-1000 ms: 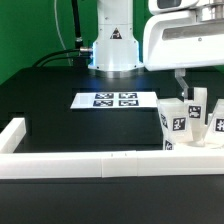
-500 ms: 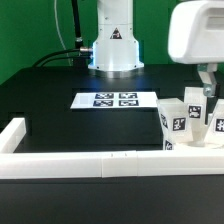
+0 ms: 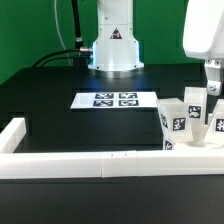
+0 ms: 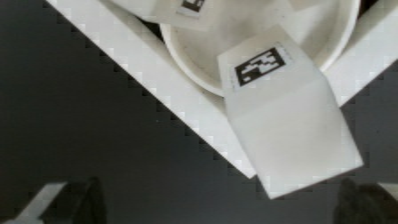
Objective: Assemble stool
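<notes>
Exterior view: over the last second the arm has slid toward 3 o'clock; the gripper (image 3: 212, 68) now hangs over the stool parts, at about 4 o'clock against the rail (image 3: 90, 165). Wrist view: a leg (image 4: 285, 118) stands up from the seat disc (image 4: 214, 50); fingers (image 4: 80, 200) spread, holding nothing. Probably lining up on a leg; the target is unclear.

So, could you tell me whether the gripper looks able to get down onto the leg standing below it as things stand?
Probably yes. In the wrist view the leg stands up from the seat disc with nothing over it, and the gripper fingers stand apart above the table.
</notes>
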